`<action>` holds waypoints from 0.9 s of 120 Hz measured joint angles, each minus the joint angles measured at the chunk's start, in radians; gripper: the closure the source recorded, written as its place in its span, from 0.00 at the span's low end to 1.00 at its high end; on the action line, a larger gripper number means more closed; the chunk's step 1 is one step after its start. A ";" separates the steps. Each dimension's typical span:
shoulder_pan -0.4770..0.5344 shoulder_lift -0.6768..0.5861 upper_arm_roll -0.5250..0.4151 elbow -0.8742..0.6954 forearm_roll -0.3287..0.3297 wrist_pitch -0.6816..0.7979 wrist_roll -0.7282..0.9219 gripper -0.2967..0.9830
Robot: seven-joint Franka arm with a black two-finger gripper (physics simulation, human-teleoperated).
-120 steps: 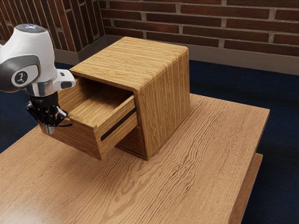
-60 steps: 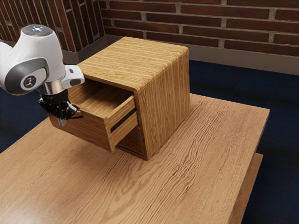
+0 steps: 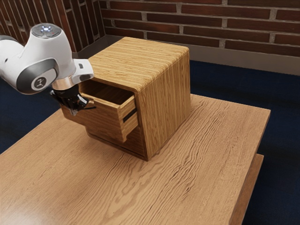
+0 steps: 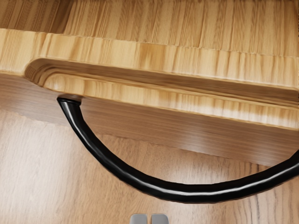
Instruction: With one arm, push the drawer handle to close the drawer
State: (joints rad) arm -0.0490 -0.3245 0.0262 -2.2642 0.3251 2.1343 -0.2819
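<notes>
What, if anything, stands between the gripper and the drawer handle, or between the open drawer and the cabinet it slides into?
Nothing visible stands in either gap. The gripper is at the outer side of the black handle, and the partly open drawer appears to have a free way into the cabinet.

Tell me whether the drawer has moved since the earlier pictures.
Yes. The drawer has slid inward, toward the cabinet: less of its side sticks out past the cabinet's front edge, though it is still partly open.
</notes>
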 joint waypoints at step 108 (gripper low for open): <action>-0.028 0.150 0.003 0.108 0.109 0.142 -0.001 0.85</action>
State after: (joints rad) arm -0.0767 -0.1750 0.0295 -2.1563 0.4344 2.2760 -0.2834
